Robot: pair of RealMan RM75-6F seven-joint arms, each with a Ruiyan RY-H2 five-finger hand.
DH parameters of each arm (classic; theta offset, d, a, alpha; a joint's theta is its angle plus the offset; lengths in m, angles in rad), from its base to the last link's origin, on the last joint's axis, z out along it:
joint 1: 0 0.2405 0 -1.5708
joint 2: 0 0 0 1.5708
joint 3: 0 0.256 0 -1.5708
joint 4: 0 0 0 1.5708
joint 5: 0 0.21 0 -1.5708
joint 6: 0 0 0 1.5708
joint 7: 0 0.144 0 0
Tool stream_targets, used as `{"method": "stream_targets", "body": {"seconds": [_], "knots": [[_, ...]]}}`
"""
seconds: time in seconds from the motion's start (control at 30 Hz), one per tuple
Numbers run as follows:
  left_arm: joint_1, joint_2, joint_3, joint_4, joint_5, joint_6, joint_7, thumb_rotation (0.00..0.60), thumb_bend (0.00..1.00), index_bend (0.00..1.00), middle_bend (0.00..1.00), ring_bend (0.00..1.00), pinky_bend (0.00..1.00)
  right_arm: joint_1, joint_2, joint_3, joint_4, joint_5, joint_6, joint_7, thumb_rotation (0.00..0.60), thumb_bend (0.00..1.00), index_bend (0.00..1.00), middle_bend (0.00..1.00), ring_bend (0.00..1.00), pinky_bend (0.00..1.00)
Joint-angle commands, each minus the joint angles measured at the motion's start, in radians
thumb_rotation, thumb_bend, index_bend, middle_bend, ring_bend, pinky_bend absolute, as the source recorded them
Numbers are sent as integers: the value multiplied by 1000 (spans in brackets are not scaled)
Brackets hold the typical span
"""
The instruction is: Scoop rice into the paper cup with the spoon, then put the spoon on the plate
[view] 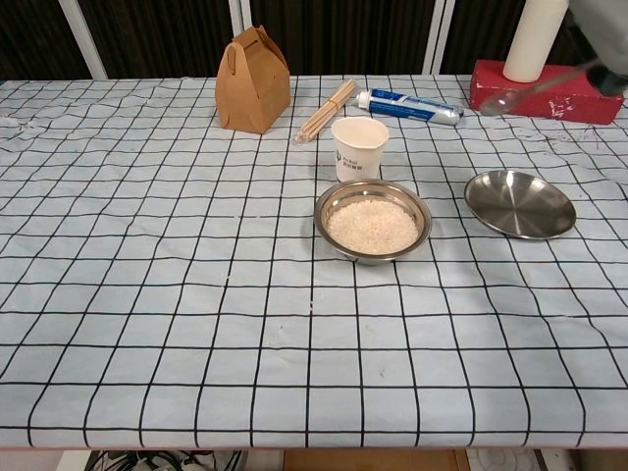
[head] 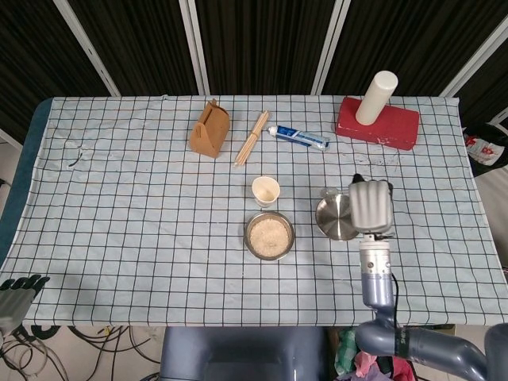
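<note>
The plate under the right hand is polished metal, shiny and smooth; the bowl to that hand's left is the same bright metal, holding matt white rice. The cup beyond it is matt paper. The spoon looks glossy. The hand's shell is smooth, satin grey. The cloth is soft, slightly creased fabric.

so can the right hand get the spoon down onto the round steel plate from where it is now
Probably yes. The right hand holds the spoon just beside the round steel plate, which lies bare, and nothing stands between them. The white paper cup and steel rice bowl sit well to its left.
</note>
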Motion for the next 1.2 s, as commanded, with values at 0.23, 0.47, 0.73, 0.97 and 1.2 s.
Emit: {"method": "stream_targets", "body": {"seconds": [0.23, 0.47, 0.73, 0.97, 1.2], "knots": [[5, -4, 3, -2, 0, 8, 8, 600, 81, 0, 0, 0, 0, -100, -29, -66, 35, 79, -15, 147, 600, 421, 639, 1000, 1000, 1000], [3, -4, 1, 0, -8, 5, 11, 600, 81, 0, 0, 0, 0, -96, -103, -64, 143, 100, -44, 178, 600, 420, 639, 1000, 1000, 1000], [-4, 0, 1, -4, -19, -5, 12, 600, 81, 0, 0, 0, 0, -82, -164, -40, 263, 128, -77, 191, 600, 400, 637, 1000, 1000, 1000], [-7, 3, 2, -6, -23, -12, 14, 600, 81, 0, 0, 0, 0, -83, -189, -34, 302, 137, -88, 199, 600, 375, 585, 1000, 1000, 1000], [-7, 5, 2, -8, -23, -10, 10, 600, 81, 0, 0, 0, 0, -90, -211, -38, 316, 143, -90, 199, 600, 324, 387, 1000, 1000, 1000]]}}
